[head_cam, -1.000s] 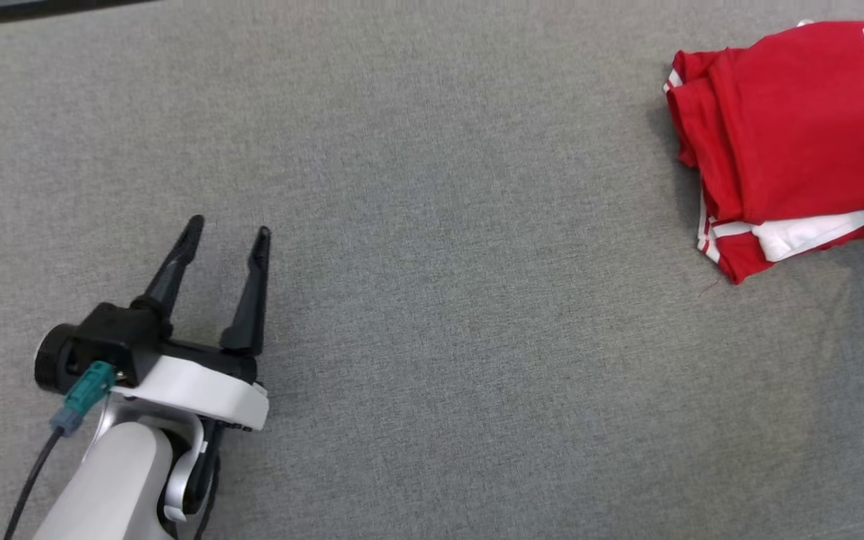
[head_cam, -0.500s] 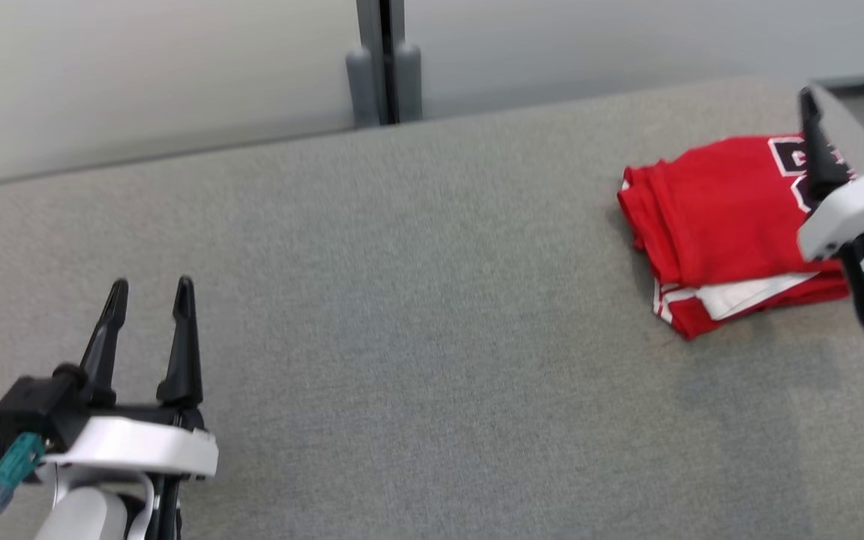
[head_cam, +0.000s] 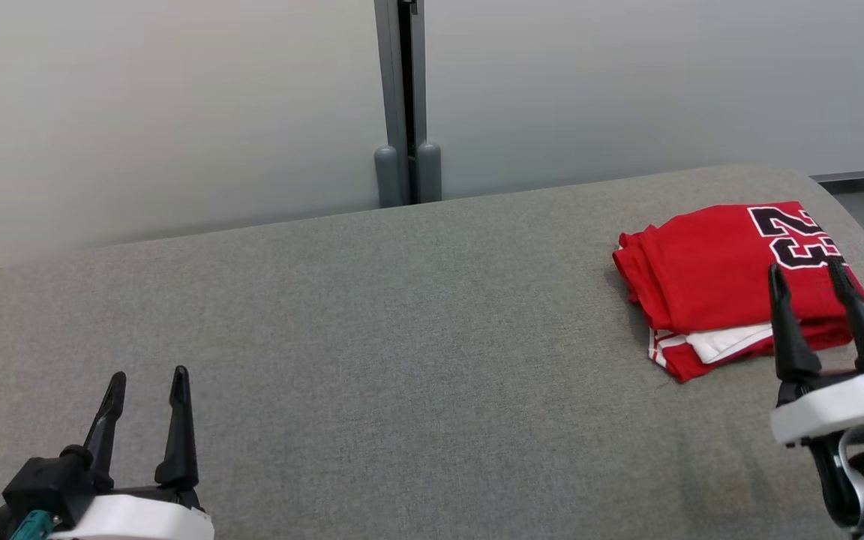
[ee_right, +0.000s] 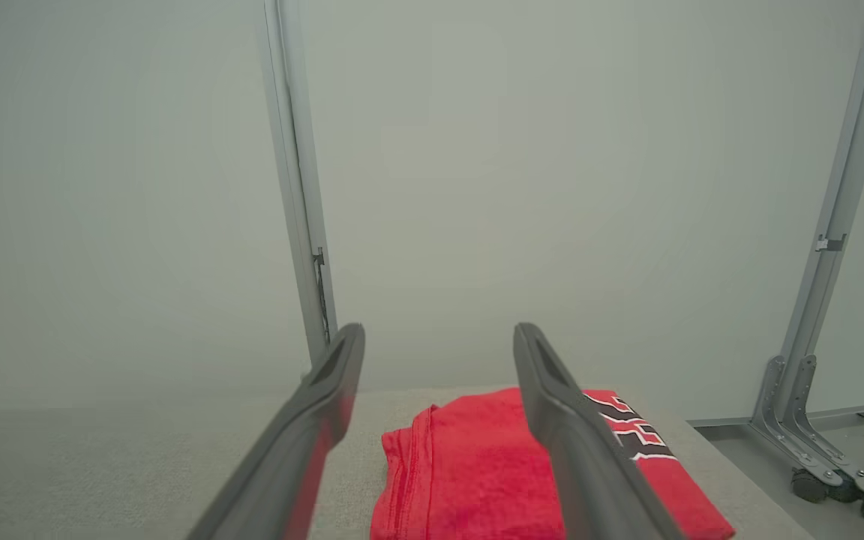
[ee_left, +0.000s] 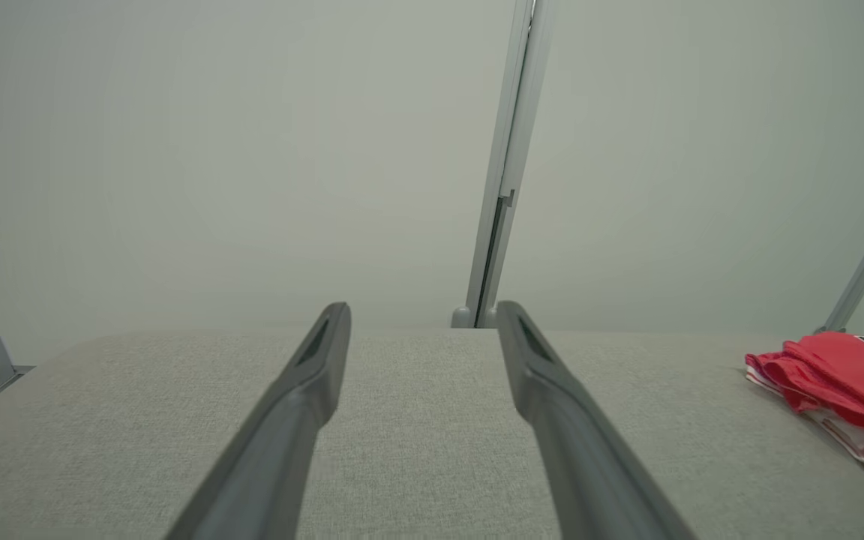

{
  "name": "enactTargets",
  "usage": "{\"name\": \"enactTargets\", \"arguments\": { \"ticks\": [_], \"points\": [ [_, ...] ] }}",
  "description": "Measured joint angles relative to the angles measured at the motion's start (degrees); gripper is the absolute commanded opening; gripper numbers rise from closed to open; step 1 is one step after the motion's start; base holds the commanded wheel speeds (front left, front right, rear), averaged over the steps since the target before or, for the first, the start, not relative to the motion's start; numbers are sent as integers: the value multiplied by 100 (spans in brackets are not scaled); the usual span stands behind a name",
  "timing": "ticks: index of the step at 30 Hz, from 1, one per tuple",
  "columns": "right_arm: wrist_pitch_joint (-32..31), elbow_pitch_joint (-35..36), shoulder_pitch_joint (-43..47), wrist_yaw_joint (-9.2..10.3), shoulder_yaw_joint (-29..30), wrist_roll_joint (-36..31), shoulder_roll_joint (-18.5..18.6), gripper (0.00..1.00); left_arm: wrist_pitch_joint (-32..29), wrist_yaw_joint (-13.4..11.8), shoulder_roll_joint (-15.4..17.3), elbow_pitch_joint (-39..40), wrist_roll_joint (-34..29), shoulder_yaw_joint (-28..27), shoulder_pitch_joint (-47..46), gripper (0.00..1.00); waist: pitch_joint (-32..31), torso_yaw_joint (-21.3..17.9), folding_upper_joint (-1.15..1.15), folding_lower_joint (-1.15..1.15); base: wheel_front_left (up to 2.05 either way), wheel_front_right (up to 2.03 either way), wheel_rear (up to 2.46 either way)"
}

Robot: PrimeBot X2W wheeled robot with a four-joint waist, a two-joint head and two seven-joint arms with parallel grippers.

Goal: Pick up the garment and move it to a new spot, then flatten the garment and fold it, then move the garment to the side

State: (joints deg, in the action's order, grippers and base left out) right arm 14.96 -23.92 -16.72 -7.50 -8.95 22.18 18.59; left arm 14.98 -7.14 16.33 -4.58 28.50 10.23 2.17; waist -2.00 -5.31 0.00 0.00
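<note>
we see the red cloth garment [head_cam: 724, 270], trimmed in white and printed with a black number, lying folded in a compact stack near the far right corner of the grey fabric-covered table [head_cam: 402, 337]. our left gripper [head_cam: 148, 373] hovers at the near left of the table, well apart from the garment. its two dark fingers are spread and hold nothing. our right gripper [head_cam: 806, 265] hangs just on the near side of the stack, its fingers also spread and empty. in the right wrist view the red cloth lies ahead and below between them, and they look clear of it.

we judge that the flattening and folding are done and the garment already sits off to the side, so the last step is at or near its end. if this spot will do, the next move only calls for bringing both arms to rest without brushing the stack. if it must go further aside, the right gripper needs to come down on the near edge, pinch all the layers together and carry them so the folds do not open.
</note>
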Motion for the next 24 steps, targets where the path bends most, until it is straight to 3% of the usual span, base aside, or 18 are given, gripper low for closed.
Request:
{"name": "enactTargets", "arguments": {
  "ticks": [10,24],
  "points": [
    [-274,777,703,0,114,-214,-301,100,1,-23,-123,-73,-196,-172,177,100,-32,31,0,0,0,0,0],
    [-538,1026,850,0,-18,-159,-372,100,1,-10,-178,-200,-333,-270,193,100,-18,116,0,0,0,0,0]
  ]
}}
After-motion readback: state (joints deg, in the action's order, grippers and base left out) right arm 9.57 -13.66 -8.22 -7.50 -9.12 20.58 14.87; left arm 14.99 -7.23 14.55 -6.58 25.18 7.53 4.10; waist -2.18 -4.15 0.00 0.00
